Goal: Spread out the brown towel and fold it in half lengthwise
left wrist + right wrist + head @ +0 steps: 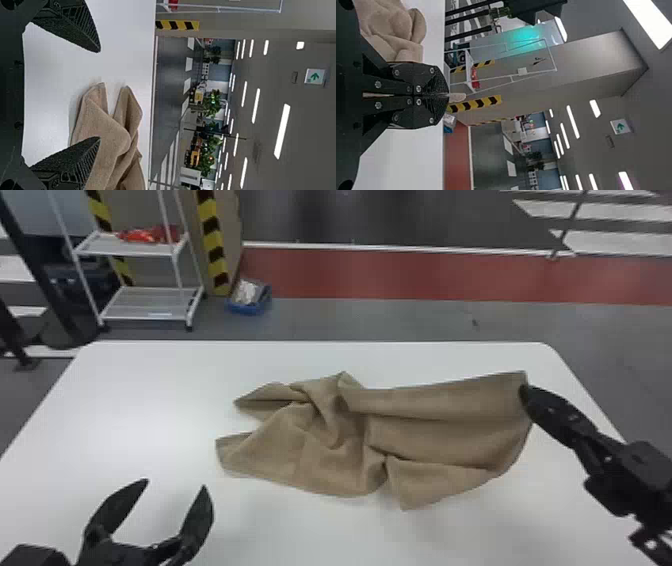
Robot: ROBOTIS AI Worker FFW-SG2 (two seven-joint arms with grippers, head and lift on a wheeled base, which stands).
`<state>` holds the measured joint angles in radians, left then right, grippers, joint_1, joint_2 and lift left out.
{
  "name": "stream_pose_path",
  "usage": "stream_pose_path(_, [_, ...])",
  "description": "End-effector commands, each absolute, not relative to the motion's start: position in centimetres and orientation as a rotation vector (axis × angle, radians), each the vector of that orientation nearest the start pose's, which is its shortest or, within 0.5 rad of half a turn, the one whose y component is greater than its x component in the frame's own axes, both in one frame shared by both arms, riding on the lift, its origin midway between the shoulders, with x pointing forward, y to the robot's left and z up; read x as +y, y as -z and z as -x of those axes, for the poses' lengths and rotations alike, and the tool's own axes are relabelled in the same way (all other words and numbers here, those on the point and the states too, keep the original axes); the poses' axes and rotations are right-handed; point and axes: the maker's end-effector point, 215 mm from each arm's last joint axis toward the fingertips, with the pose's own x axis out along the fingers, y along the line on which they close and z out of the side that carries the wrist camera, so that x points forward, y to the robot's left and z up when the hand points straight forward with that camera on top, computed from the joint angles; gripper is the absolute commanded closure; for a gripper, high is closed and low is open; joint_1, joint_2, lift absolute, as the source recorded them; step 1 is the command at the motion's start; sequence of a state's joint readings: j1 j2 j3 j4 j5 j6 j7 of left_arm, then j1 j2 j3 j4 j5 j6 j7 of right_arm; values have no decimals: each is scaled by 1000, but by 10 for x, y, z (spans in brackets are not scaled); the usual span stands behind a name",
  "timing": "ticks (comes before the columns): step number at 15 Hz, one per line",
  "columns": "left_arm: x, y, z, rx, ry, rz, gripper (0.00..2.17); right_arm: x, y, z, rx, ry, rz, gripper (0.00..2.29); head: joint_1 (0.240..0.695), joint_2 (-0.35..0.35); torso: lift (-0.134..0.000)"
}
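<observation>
The brown towel (320, 445) lies crumpled across the middle of the table, its right part smoother and drawn out toward the right. At its right edge, near the far corner, my right gripper (524, 390) is shut on the cloth. In the right wrist view the fingers of that gripper (441, 95) are pressed together, with a bit of towel (457, 97) past the tips. My left gripper (175, 485) stands open over the table, left of and nearer than the towel. In the left wrist view, the left gripper (100, 95) has its fingers wide apart, with towel (107, 130) beyond one finger.
The white table (125, 400) has its far edge behind the towel. Beyond it stand a white wheeled rack (145, 302) and a blue bin (248, 308) on the floor, with a yellow-and-black striped pillar edge (214, 245) beside them.
</observation>
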<state>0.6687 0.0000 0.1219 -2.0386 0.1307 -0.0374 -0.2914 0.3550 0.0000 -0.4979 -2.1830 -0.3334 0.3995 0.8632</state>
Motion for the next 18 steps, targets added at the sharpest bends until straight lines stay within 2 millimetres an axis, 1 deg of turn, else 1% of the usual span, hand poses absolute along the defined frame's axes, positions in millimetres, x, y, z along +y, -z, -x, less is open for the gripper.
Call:
stream_pose_path(1, [236,394,-381,145,169,85,100,-305,223,-418,-56,-490,-134,1953,695,-69,-124])
stream_pose_path(2, [236,394,-381,145,169,85,100,-325,211,-412,-90,-465,-149,1953,695,-78,-124])
stream_pose_path(3, [236,395,-381,148,168,88,100,-341,193,-407,-139,-454,-164,1953,695,-88,-124])
stream_pose_path(4, [235,396,-382,148,169,89,100,-356,182,-399,-174,-453,-171,1953,695,-104,-124])
stream_pose_path(5, [235,395,-382,146,169,90,100,-365,179,-394,-186,-454,-169,1949,695,-120,-124])
stream_pose_path(6, [235,395,-382,146,169,90,100,-375,179,-392,-185,-435,-156,1949,695,-159,-124])
stream_pose_path(7, [235,396,-382,147,169,91,100,-385,184,-393,-164,-424,-136,1949,695,-174,-124])
stream_pose_path(8, [235,396,-383,146,169,89,100,-379,193,-395,-130,-453,-120,1949,695,-190,-124])
stream_pose_path(9, [235,396,-383,146,169,91,100,-361,200,-396,-105,-510,-103,1946,695,-201,-124])
stream_pose_path(10, [234,397,-383,147,170,92,100,-338,209,-395,-80,-586,-83,1946,695,-206,-124])
stream_pose_path(11, [234,396,-384,146,170,92,100,-305,219,-391,-52,-698,-55,1943,695,-199,-124])
stream_pose_path(12, [234,397,-383,147,170,92,100,-280,224,-385,-46,-783,-13,1943,695,-179,-124])
stream_pose_path(13, [235,396,-383,147,169,91,100,-256,221,-372,-85,-880,71,1943,695,-123,-124])
stream_pose_path(14, [236,396,-382,147,168,90,100,-245,216,-363,-118,-928,132,1943,695,-89,-124])
stream_pose_path(15, [236,396,-381,146,168,89,100,-247,213,-364,-120,-928,158,1943,695,-56,-124])
stream_pose_path(16, [236,396,-381,146,168,89,100,-253,217,-365,-90,-917,204,1943,695,-34,-124])
stream_pose_path(18, [235,396,-381,146,171,89,100,-271,232,-370,-33,-869,301,1943,695,-25,-124])
